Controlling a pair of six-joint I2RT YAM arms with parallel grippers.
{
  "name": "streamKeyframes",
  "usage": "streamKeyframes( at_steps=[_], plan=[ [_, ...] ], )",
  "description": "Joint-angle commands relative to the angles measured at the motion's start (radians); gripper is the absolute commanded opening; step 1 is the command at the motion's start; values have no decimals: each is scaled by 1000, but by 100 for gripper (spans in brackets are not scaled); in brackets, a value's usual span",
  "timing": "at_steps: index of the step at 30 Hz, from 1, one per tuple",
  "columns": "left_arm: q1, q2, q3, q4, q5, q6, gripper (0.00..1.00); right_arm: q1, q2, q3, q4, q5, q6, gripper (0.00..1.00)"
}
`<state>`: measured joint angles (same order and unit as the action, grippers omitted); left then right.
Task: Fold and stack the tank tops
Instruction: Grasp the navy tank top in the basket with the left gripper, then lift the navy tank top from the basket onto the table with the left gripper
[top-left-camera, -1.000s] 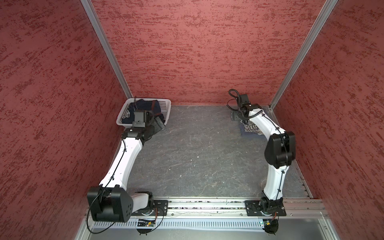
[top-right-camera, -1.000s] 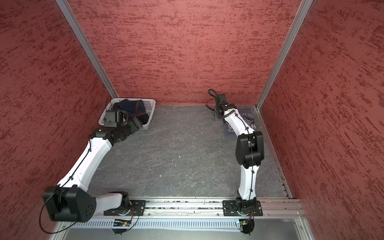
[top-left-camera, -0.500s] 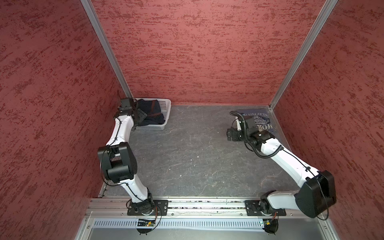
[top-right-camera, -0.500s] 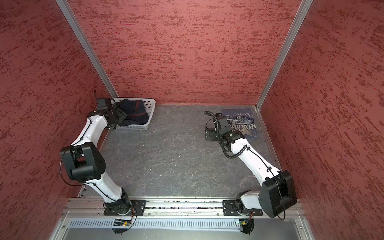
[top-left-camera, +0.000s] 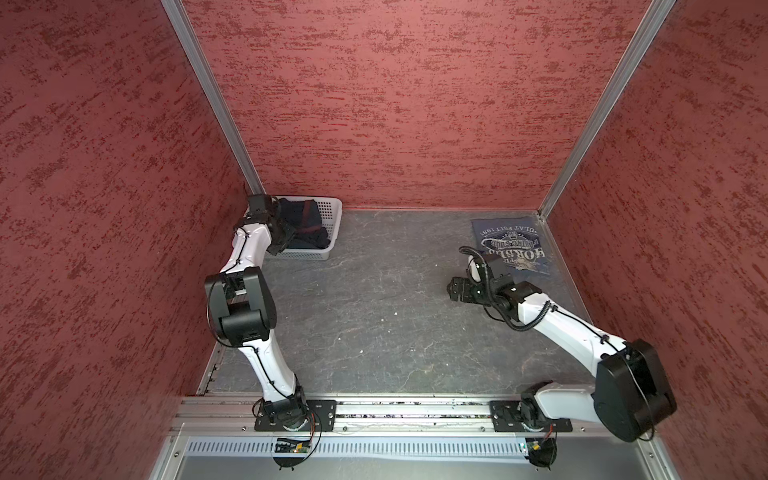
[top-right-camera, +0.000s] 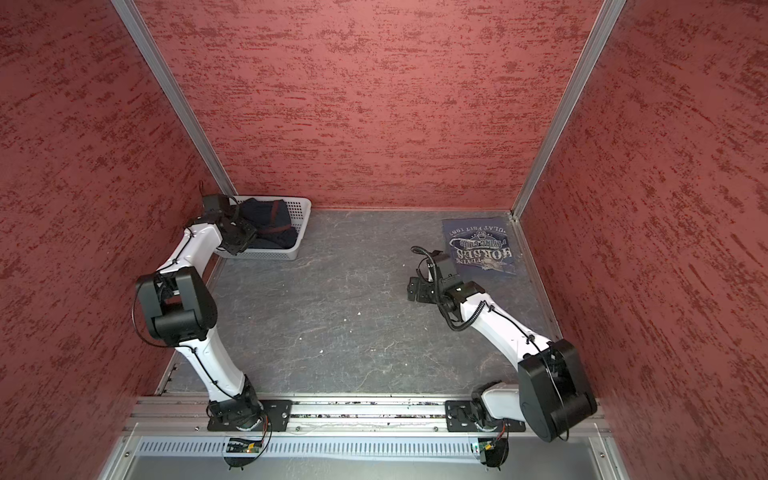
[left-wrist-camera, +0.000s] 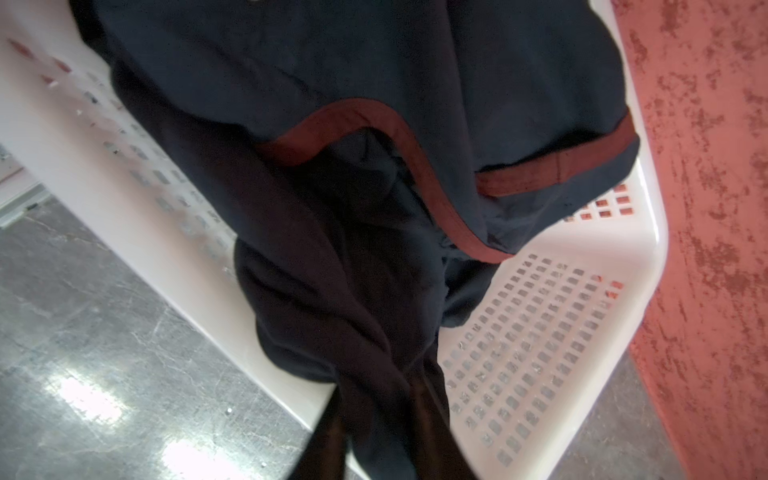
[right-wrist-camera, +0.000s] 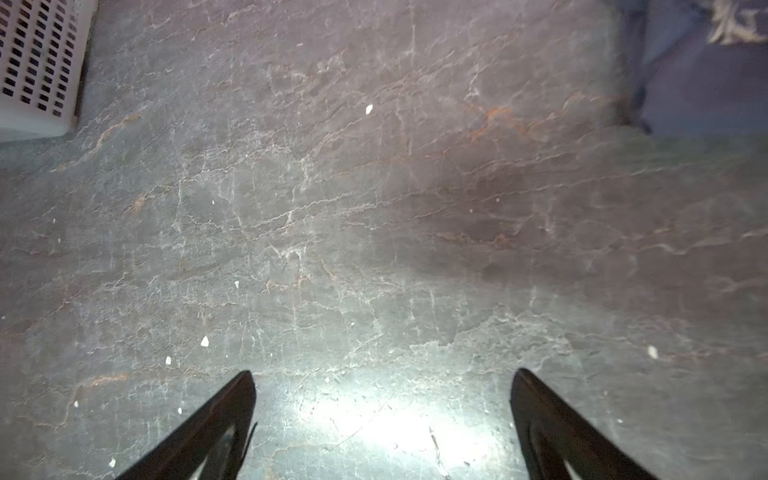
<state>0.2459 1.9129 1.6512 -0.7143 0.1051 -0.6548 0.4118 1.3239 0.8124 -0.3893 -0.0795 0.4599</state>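
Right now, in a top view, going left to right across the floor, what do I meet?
white basket holding the navy tank top → right tool → slate-blue tank top

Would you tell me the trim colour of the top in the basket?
Maroon trim on the navy tank top; clearest in the left wrist view.
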Motion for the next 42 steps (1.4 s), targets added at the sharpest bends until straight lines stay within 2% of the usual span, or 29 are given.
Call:
streamKeyframes(
  at_steps=[1,2,7,11,17,20,25,28,31,36,37,39,42],
  plan=[
    [-6,3,59,4,35,3,4,7,-16,-11,33,-21,43,96],
    [-6,2,80,-15,36,-13,0,7,-22,-10,19,-7,41,96],
    [-26,-46,221,-47,68,-61,0,7,-78,17,-33,48,33,96],
    [-70,-55,448,-90,87,-71,0,6,-123,24,-51,69,41,96],
    [-220,-28,891,-158,30,9,0,7,-181,17,-57,83,53,96],
    [-315,-60,976,-130,15,44,0,7,-210,10,-60,83,58,96],
    [-530,-150,940,-83,-59,148,0,7,-268,-6,-73,99,57,96],
    [-649,-194,828,-68,-77,181,0,6,-309,-9,-88,115,57,96],
    [-749,-257,595,-10,-105,178,0,7,-353,-12,-100,131,59,96],
    [-857,-343,127,218,-88,89,0,7,-430,-22,-115,165,70,96],
    [-870,-337,51,261,-56,56,3,7,-446,-28,-115,175,72,96],
    [-893,-297,-58,327,37,3,19,7,-471,-40,-111,191,76,96],
    [-944,-199,-73,253,92,7,60,7,-470,-54,-94,182,85,96]
  ],
)
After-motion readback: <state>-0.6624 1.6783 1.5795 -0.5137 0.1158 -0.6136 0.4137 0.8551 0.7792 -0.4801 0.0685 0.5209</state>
